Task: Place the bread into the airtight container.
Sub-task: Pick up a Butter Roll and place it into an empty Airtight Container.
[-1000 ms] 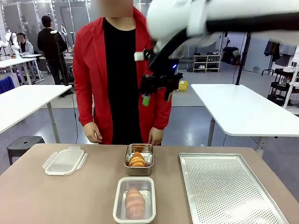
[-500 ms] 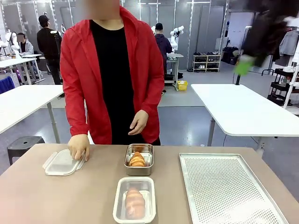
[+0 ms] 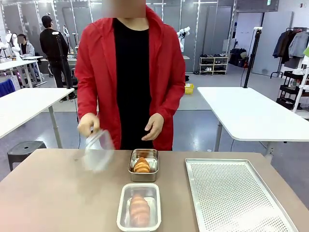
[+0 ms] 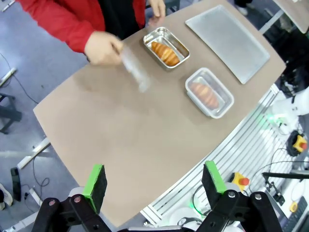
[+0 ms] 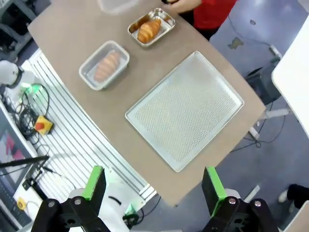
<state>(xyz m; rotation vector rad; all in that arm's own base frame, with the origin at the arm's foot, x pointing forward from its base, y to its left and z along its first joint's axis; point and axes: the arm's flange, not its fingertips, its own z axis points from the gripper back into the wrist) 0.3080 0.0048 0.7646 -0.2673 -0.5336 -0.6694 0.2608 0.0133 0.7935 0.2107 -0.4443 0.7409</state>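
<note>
A croissant [image 3: 139,210] lies in the clear airtight container [image 3: 122,220] at the table's near middle; the same container [image 4: 209,92] [image 5: 103,65] shows in both wrist views. Just behind it, a second croissant [image 3: 142,166] sits in a small metal tin [image 3: 143,177]. The person's hand [image 3: 87,124] holds the clear lid [image 3: 98,150] in the air, to the left of the tin, blurred by motion. My left gripper [image 4: 155,179] hangs open high above the table's near left edge. High above the table's right side, my right gripper [image 5: 152,181] also stands open. Both hold nothing.
A perforated metal tray [image 3: 235,198] covers the table's right side. The person in a red jacket [image 3: 126,77] stands at the far edge, the other hand [image 3: 154,127] above the tin. White tables stand behind.
The right arm has lifted out of the front view. The person reached to the lid at the table's left, picked it up, and now carries it toward the middle.
</note>
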